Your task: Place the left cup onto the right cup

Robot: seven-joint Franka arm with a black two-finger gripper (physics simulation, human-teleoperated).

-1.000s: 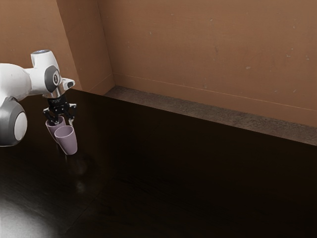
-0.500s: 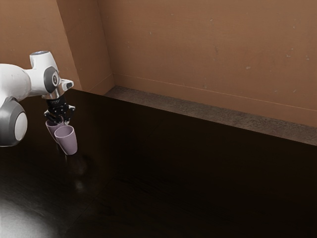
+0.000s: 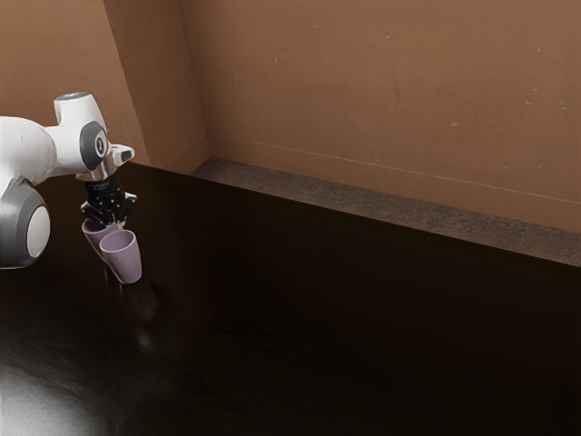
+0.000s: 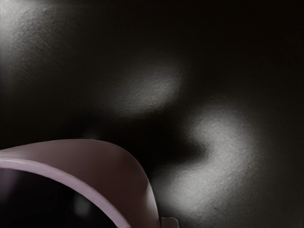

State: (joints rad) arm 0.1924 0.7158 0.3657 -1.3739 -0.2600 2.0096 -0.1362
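Dark glossy tabletop [image 3: 363, 345] carries a mauve plastic cup [image 3: 122, 255] nearest; just behind it, a second mauve cup [image 3: 93, 232] has its rim pinched by the black two-finger gripper [image 3: 107, 216], presumably for lifting it onto its neighbour; tan walls [image 3: 381, 91] beyond

No readable writing anywhere.

One mark comes close: at about 10 o'clock in the exterior view, the dark round cap [image 3: 94, 143] on the white arm [image 3: 32, 150] carries a small pale sign, too small to make out as a letter, a number or a logo. Just below it, toward 9 o'clock, the left cup [image 3: 93, 232] and the right cup [image 3: 123, 256] have plain lilac walls. The pale patches on the dark table [image 4: 152, 90] in the wrist view are sheen, not print.
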